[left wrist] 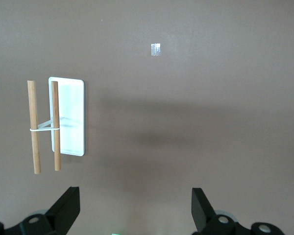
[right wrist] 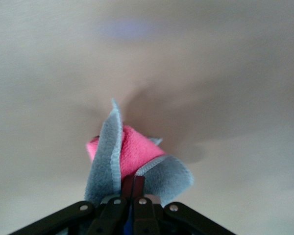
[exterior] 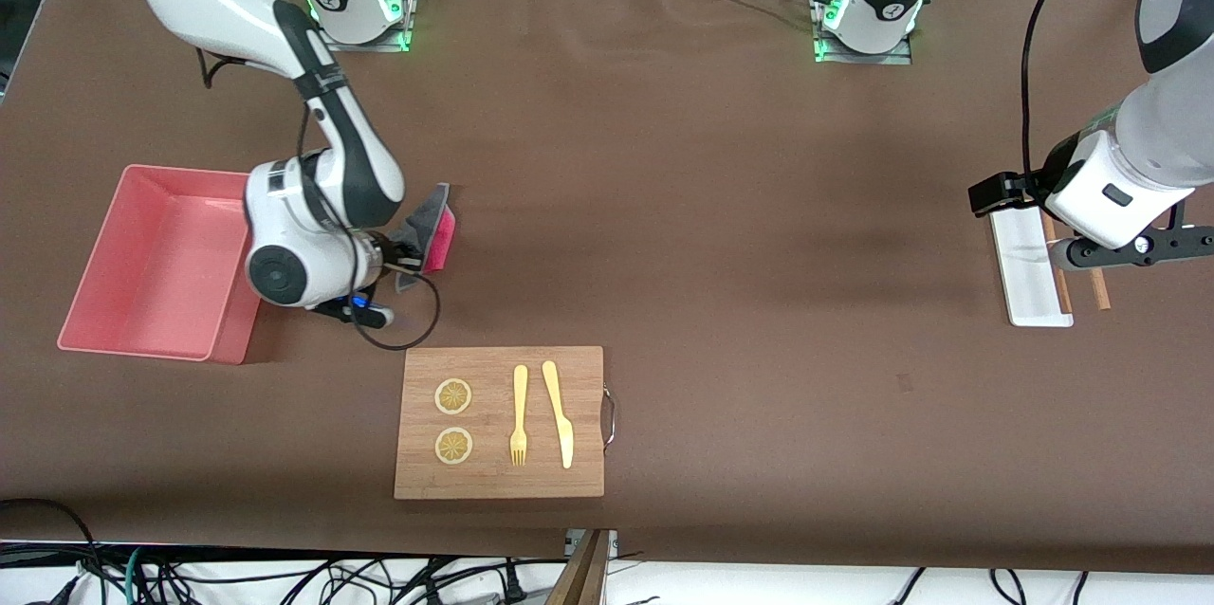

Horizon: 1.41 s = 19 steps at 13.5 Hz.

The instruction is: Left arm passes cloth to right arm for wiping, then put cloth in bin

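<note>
My right gripper [exterior: 408, 254] is shut on the cloth [exterior: 429, 230], dark grey with a bright pink face, and holds it over the brown table beside the pink bin [exterior: 152, 268]. In the right wrist view the cloth [right wrist: 132, 159] bunches up around the closed fingers [right wrist: 133, 188]. My left gripper [exterior: 1133, 249] is open and empty, up in the air over the white tray [exterior: 1029, 268] at the left arm's end of the table. In the left wrist view its fingers [left wrist: 68, 205] stand wide apart with bare table between them.
A wooden board [exterior: 500, 422] with two lemon slices [exterior: 453, 396], a fork [exterior: 519, 415] and a knife [exterior: 560, 413] lies nearer the front camera than the cloth. Two wooden sticks [left wrist: 44, 126] bound by a band lie beside the white tray [left wrist: 68, 115].
</note>
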Each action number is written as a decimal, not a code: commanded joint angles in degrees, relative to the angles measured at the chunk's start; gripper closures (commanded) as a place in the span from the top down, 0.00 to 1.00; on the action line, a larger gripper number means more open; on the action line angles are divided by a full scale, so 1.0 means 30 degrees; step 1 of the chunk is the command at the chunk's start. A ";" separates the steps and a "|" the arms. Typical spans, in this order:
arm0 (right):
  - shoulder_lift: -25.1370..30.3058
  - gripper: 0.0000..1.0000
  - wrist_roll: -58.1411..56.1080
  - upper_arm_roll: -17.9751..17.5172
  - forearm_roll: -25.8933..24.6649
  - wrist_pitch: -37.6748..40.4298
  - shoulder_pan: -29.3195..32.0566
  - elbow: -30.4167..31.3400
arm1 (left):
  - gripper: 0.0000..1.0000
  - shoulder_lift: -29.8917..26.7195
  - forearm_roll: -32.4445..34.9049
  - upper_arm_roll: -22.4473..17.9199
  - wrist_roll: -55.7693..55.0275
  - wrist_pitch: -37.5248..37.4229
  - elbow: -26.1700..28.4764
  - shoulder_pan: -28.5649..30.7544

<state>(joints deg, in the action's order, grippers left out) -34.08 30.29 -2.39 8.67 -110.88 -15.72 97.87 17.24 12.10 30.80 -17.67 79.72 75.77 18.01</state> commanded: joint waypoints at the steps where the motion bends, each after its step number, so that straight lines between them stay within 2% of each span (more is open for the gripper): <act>1: -0.0445 0.00 0.3251 -0.1277 -0.0165 -0.1034 -0.0470 -0.0220 | 1.00 -0.0033 0.0216 0.0161 0.0411 -0.0059 -0.0062 0.0179; 5: -0.0855 0.00 0.7090 -0.3211 -0.0077 -0.2733 -0.0968 -0.0278 | 1.00 -0.0033 0.0187 0.0161 0.0411 -0.0059 -0.0091 0.0266; 9: -0.2114 0.00 1.1133 -0.4589 -0.0077 -0.4228 -0.1993 -0.1827 | 1.00 -0.0004 0.0187 0.0161 0.0411 -0.0059 -0.0121 0.0267; 12: -0.2351 0.00 1.2576 -0.5352 -0.0077 -0.5138 -0.2318 -0.2212 | 1.00 -0.0004 0.0187 0.0161 0.0411 -0.0059 -0.0121 0.0267; 16: -0.2380 0.00 1.0800 -0.5063 -0.0223 -0.5024 -0.1967 -0.2067 | 1.00 -0.0004 0.0216 0.0161 0.0411 -0.0059 -0.0121 0.0267; 19: -0.2322 0.00 0.8486 -0.3514 -0.0311 -0.3858 -0.1733 -0.2007 | 1.00 -0.0004 0.0216 0.0161 0.0411 -0.0059 -0.0121 0.0325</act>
<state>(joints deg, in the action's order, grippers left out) -40.52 59.81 -14.50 8.60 -125.12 -21.96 92.67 17.24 12.10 30.81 -17.65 79.72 75.77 18.27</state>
